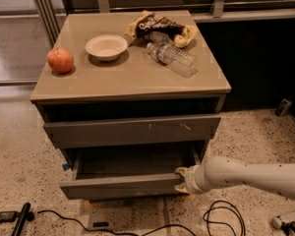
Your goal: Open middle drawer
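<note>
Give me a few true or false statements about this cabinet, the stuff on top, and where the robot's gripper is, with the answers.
1. The middle drawer sticks out past the scratched front above it. True.
2. The gripper is up beside the bowl. False: it is low down, at the right end of the middle drawer's front.
3. The apple sits on the left side of the cabinet top. True.
4. The water bottle stands upright. False: it lies on its side next to the chip bag.
5. The apple is in the bowl. False: it sits apart, to the bowl's left.
</note>
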You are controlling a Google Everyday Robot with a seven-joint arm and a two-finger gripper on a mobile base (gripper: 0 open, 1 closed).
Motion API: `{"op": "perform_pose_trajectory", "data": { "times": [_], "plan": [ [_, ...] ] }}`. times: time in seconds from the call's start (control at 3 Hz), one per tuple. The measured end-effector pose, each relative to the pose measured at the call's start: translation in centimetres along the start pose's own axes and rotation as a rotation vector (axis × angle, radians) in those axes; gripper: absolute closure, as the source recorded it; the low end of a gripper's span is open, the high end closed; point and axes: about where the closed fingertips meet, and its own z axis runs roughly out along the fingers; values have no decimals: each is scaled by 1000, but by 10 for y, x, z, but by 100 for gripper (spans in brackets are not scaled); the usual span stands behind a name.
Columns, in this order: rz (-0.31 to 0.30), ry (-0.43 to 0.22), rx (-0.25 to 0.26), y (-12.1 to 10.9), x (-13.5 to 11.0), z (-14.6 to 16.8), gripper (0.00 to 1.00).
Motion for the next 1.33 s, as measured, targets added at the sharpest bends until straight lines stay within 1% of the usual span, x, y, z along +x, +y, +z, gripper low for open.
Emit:
{"op": "perform_pose_trajectory", "data": {
  "times": [0.33, 0.67, 1.0, 1.33],
  "plan": [
    [-4, -5, -1, 6, -1, -9, 91],
    [-4, -5, -1, 5, -3, -12, 100],
    [-4, -5, -1, 5, -3, -13, 87],
    [-4, -5, -1, 5, -3, -13, 63]
  ]
}}
